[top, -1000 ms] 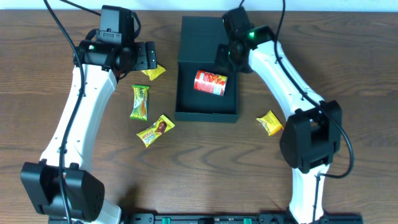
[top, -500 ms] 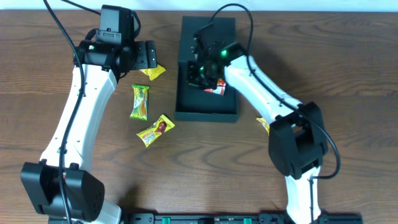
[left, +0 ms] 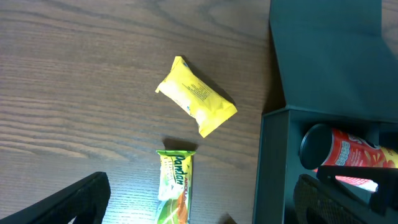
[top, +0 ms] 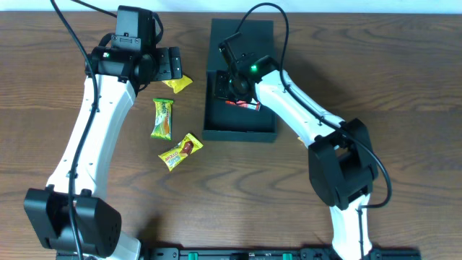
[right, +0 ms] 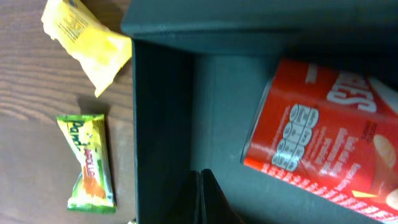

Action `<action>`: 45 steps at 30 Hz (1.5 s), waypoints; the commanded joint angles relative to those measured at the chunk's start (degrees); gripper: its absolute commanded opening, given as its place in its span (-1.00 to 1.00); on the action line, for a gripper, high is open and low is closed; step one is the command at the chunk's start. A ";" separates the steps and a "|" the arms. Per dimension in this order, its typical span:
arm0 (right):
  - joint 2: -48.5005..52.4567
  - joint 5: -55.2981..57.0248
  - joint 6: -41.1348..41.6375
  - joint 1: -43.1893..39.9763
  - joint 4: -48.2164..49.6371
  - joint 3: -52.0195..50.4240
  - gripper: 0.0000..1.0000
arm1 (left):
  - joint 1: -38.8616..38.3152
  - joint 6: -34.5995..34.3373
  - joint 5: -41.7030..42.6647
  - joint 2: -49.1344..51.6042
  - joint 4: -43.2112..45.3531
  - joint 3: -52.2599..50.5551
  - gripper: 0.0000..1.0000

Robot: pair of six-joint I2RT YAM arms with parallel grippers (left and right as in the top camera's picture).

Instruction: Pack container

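The dark teal container stands open at the table's middle, its flap lid folded back. A red chip can lies inside, mostly under my right arm. My right gripper is shut and empty, low inside the container by its left wall, just left of the can; its fingertips are pressed together. My left gripper is wide open and empty, hovering left of the container above a yellow packet. In the left wrist view the jaws straddle a green packet and the container's wall.
A green snack packet and a yellow-green bar with brown print lie on the wood left of the container. The yellow packet lies near the container's back left corner. Cables run along my arms.
My right arm has swung left over the container and lowered its shut gripper inside, left of the can, now covering most of it. The left arm has not moved.
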 commanded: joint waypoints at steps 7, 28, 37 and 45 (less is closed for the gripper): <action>2.47 4.33 2.49 0.70 2.05 -0.46 -0.97 | 0.07 -0.24 -0.39 0.72 -0.22 1.14 0.91; 6.36 4.48 2.47 -1.42 -0.33 -0.31 -0.97 | 0.07 -0.24 -0.39 0.72 -0.17 1.14 0.91; 6.36 3.06 2.45 -2.47 -4.26 -0.24 -0.97 | 0.07 -0.24 -0.39 0.72 -0.15 1.14 0.91; 6.36 3.45 1.81 -2.60 -7.19 -0.07 -0.97 | 0.07 -0.24 -0.39 0.72 -0.15 1.14 0.91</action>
